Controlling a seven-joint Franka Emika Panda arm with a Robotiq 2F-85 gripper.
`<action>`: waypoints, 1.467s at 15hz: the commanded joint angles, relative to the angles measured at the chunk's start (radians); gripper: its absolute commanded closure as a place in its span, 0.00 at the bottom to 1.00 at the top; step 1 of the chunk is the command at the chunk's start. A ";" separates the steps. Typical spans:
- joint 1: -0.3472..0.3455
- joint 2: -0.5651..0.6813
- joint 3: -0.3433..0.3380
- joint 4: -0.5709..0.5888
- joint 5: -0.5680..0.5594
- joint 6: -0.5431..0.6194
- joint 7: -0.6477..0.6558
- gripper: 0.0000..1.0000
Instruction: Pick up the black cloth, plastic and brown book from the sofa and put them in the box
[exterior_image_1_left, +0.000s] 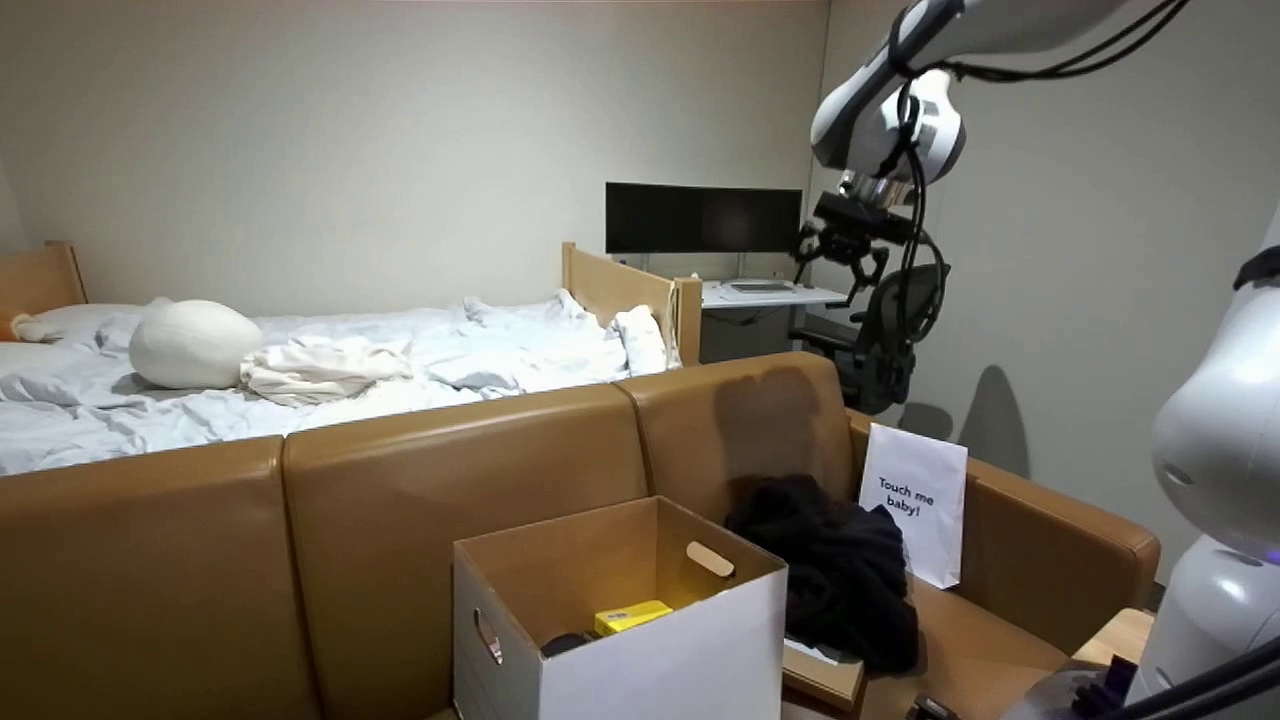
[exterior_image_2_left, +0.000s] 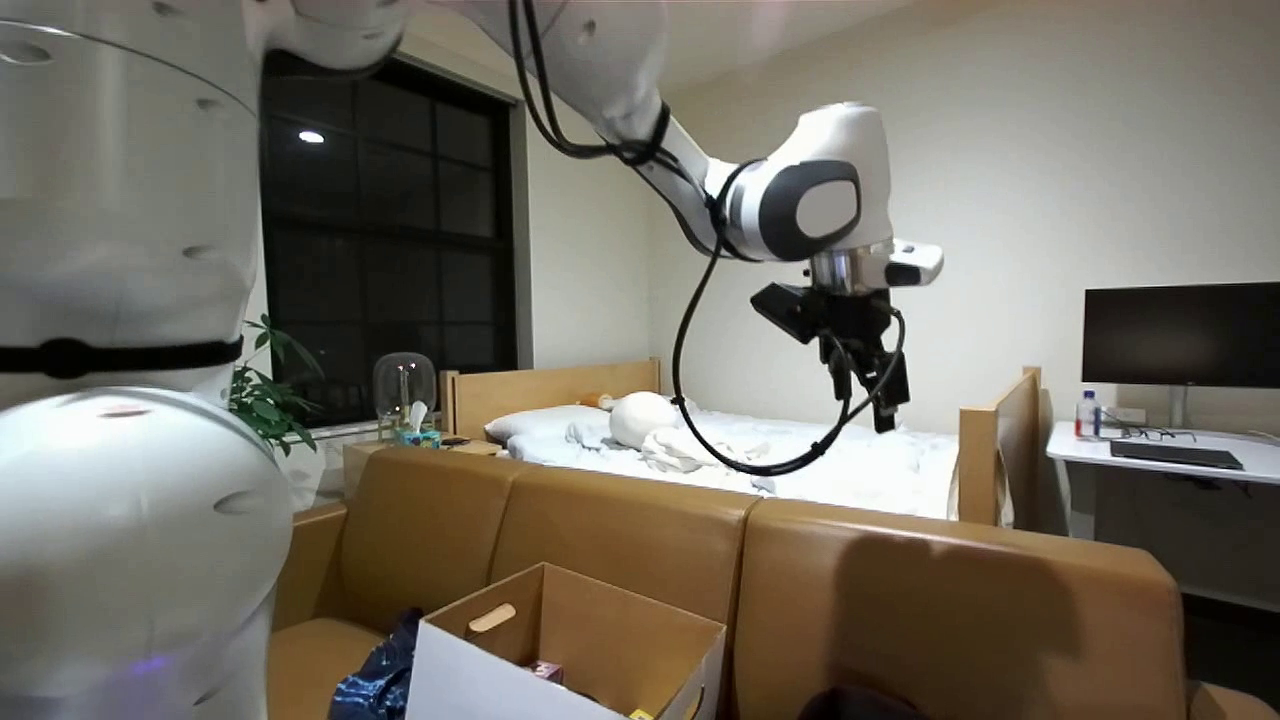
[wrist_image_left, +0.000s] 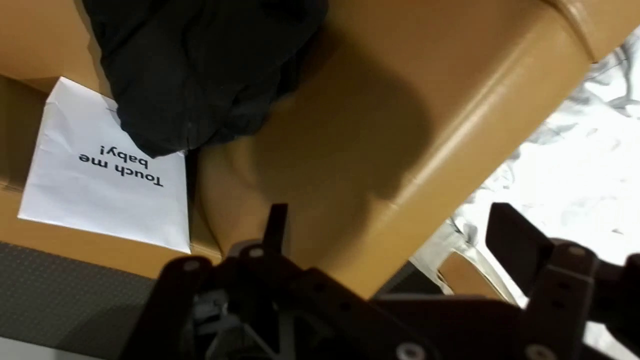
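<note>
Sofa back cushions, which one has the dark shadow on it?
The desk-side cushion behind the black cloth; the middle cushion and window-side cushion lack it.

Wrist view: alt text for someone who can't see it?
Open, empty gripper at the bottom of a look down at the sofa. Black cloth lies at upper left, partly hiding a white paper whose "Touch me baby!" print is upside down; white bedding at right.
</note>
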 joint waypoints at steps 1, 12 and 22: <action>-0.042 0.256 0.000 0.177 0.034 -0.077 0.029 0.00; -0.080 0.507 0.053 0.407 0.053 -0.296 0.037 0.00; -0.162 1.099 0.107 0.908 0.213 -0.451 0.382 0.00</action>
